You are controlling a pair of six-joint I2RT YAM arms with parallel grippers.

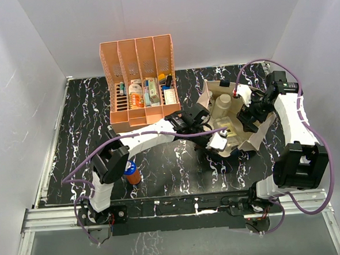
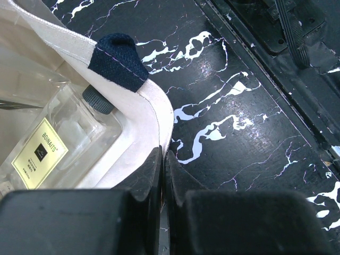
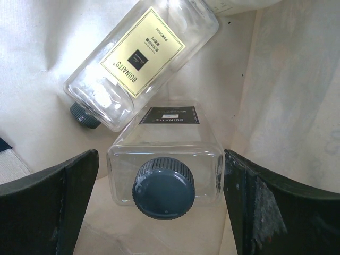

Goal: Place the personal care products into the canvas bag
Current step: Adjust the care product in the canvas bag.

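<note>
Both arms meet at the canvas bag (image 1: 209, 91), which lies open-mouthed on the right half of the black marbled table (image 1: 72, 127). The left gripper (image 2: 163, 159) has its fingers pressed together on the bag's cream rim, pinching the canvas just below a navy strap (image 2: 118, 61) end. Bare tabletop runs from that rim out to the near table edge.

The right gripper (image 3: 161, 154) is down inside the bag with its fingers spread wide. The clear square bottle (image 3: 164, 159) sits between them, its dark cap toward the camera. A thin gap shows at one finger, and the other finger lies close beside the bottle's side. The canvas wall rises just behind that finger, leaving little room there.

The clear grey-capped bottle (image 3: 141, 58) lies slantwise across the far end of the square one, overlapping it. The white cylinder (image 1: 223, 104) stands in the bag beyond them.

The orange-brown bottle (image 1: 133, 174) stands outside the bag, well apart from it and just beside the left arm near the front edge. The orange file rack (image 1: 137, 60) stands at the back, near the bag's left side. White walls close in the table at the back and on both sides
</note>
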